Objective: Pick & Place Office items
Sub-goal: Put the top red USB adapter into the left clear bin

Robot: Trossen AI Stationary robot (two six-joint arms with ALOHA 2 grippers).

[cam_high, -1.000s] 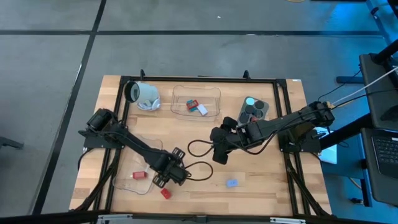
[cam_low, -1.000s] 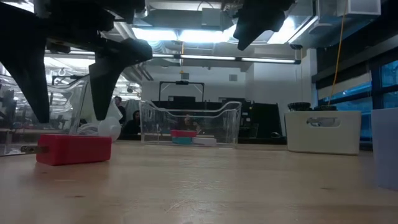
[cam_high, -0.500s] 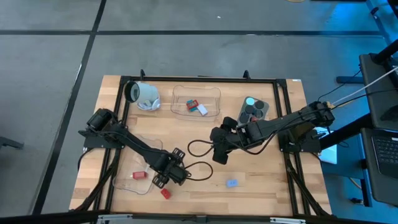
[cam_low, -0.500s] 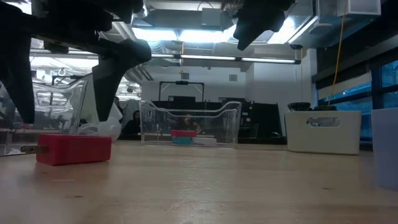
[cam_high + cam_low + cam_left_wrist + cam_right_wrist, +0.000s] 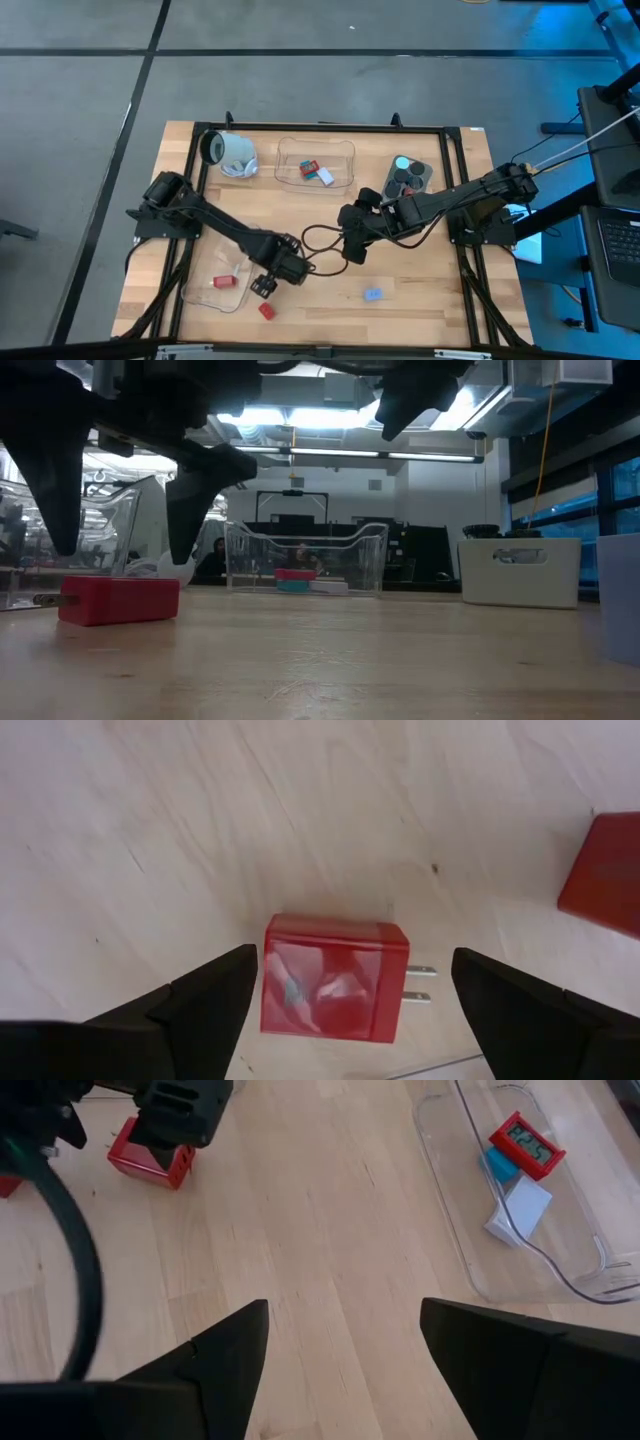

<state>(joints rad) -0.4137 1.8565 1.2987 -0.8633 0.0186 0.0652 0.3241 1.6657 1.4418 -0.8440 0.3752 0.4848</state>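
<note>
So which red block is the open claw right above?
The red block lying loose on the bare table, below the left gripper, whose fingers stand open. The other two red ones sit inside clear trays: one beside it, one at the far tray.

Your table (image 5: pixel 420 290): pale wood, matt, fine grain visible, framed by black metal rails. Red block (image 5: pixel 335 978) looks like glossy plastic with a sheen on its face and two small metal prongs on one side. Tray (image 5: pixel 480 1230) near the far edge: clear, smooth plastic. Left gripper (image 5: pixel 350 995) fingers read matt black
</note>
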